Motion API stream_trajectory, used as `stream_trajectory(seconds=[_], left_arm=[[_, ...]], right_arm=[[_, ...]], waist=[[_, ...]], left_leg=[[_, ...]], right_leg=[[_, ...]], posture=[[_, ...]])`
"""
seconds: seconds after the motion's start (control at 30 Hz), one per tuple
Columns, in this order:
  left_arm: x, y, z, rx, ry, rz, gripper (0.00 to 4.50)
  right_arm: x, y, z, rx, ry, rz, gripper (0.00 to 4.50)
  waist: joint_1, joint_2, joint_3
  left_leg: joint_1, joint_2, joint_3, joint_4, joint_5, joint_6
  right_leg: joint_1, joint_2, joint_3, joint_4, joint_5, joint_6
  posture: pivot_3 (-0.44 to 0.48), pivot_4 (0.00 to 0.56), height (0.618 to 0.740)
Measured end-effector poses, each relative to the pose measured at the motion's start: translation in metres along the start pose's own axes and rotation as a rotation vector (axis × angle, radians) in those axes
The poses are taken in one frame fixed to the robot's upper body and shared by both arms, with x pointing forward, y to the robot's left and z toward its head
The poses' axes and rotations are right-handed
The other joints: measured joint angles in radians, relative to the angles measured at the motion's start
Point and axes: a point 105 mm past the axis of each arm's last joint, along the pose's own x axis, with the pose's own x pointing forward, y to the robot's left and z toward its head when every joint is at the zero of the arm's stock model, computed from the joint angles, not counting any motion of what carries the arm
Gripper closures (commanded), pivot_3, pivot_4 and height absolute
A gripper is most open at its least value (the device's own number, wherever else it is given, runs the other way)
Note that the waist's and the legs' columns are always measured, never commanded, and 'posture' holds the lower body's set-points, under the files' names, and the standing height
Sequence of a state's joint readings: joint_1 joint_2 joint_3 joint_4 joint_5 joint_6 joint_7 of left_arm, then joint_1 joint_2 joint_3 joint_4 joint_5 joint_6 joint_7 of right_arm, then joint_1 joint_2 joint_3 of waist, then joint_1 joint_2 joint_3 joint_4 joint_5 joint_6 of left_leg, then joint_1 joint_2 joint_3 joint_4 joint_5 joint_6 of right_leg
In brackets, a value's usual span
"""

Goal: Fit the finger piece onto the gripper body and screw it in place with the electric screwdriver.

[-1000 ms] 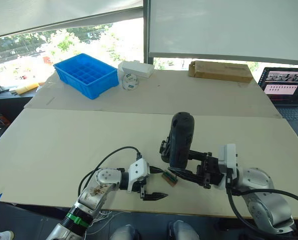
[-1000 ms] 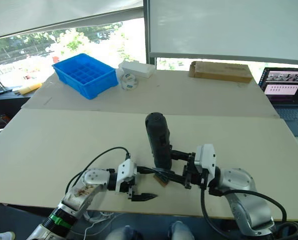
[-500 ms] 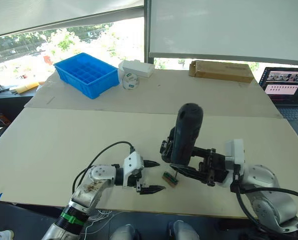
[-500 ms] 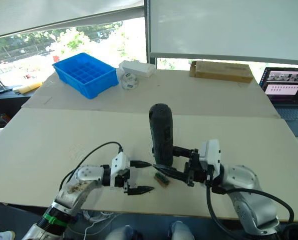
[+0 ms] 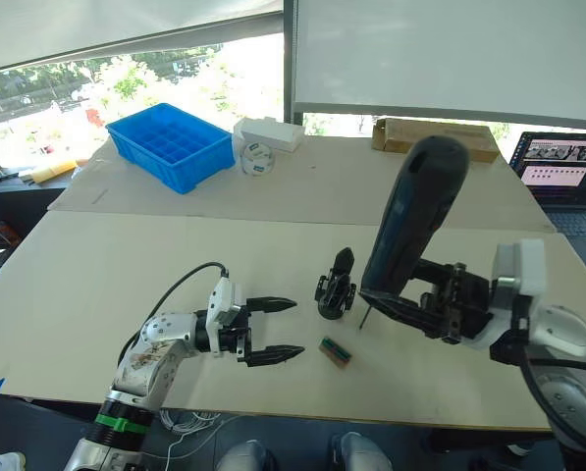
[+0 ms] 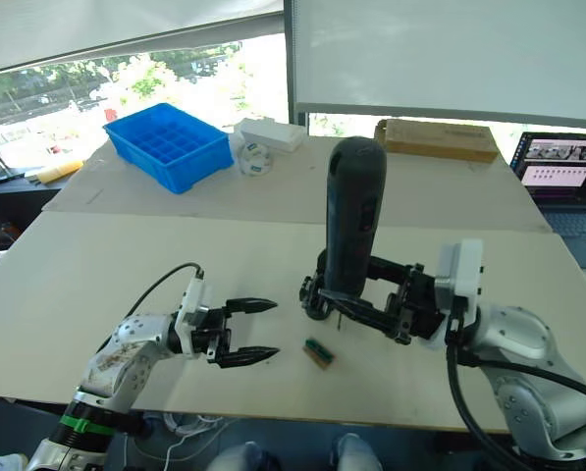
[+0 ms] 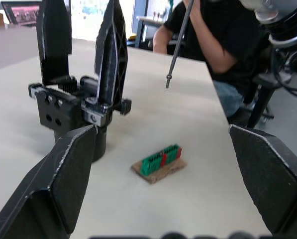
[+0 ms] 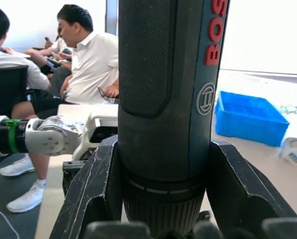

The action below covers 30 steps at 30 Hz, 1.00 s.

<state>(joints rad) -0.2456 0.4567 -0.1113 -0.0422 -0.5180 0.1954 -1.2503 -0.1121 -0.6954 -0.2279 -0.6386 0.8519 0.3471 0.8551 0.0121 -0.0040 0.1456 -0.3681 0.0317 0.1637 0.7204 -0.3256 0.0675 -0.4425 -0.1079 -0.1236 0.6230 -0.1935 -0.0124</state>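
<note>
Between the two grippers, the gripper body (image 5: 336, 290) stands upright on the pale table (image 5: 126, 275), two black pointed fingers rising from its toothed block and round base; whether the finger piece is one of them I cannot tell. Just past its far side from the left gripper hangs the thin metal bit of the electric screwdriver (image 5: 413, 222), tip clear of the table and apart from the body. That thick black tool tilts up and away, and the right gripper (image 5: 410, 295) has its fingers clamped round the tool's lower barrel. Nearer the table's front edge, between the body and the left gripper's reach, lies a small green-and-brown block (image 5: 335, 351), flat and untouched. The left gripper (image 5: 271, 330) hovers low over the table, pointing toward the body and the block, its two black fingers spread wide with nothing between them. Well beyond both grippers sit a blue compartment tray (image 5: 170, 146), a white box (image 5: 269, 134), a cardboard box (image 5: 433, 138) and a laptop (image 5: 567, 177).
</note>
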Motion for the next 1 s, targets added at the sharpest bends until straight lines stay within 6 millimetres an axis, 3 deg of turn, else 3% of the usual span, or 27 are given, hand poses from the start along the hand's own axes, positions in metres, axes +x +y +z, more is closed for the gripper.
stream_trajectory(seconds=[0.23,0.53,1.0], left_arm=[[-0.006,0.007,0.013,0.017,-0.044,-0.001,0.00],[-0.004,0.033,0.030,0.053,-0.106,0.053,0.00],[-0.002,0.051,0.046,0.067,-0.139,0.098,0.00]], right_arm=[[-0.002,-0.029,0.037,-0.061,-0.043,-0.071,2.59],[0.004,-0.061,0.058,-0.066,-0.118,-0.123,2.59],[0.040,-0.060,0.053,0.019,-0.196,-0.030,2.59]], waist=[[-0.001,0.000,0.001],[-0.001,-0.001,0.001],[-0.004,-0.001,0.001]], left_leg=[[0.000,0.000,0.000,0.000,0.000,0.000],[0.000,-0.001,0.001,0.001,0.000,0.000],[0.000,-0.001,0.003,0.001,0.000,0.000]], right_leg=[[0.000,0.001,0.000,0.000,0.000,0.000],[0.000,0.002,-0.002,0.000,0.000,0.001],[0.000,0.002,-0.002,0.001,0.001,0.001]], posture=[[0.000,0.150,0.740],[0.000,0.150,0.740],[0.000,0.150,0.740]])
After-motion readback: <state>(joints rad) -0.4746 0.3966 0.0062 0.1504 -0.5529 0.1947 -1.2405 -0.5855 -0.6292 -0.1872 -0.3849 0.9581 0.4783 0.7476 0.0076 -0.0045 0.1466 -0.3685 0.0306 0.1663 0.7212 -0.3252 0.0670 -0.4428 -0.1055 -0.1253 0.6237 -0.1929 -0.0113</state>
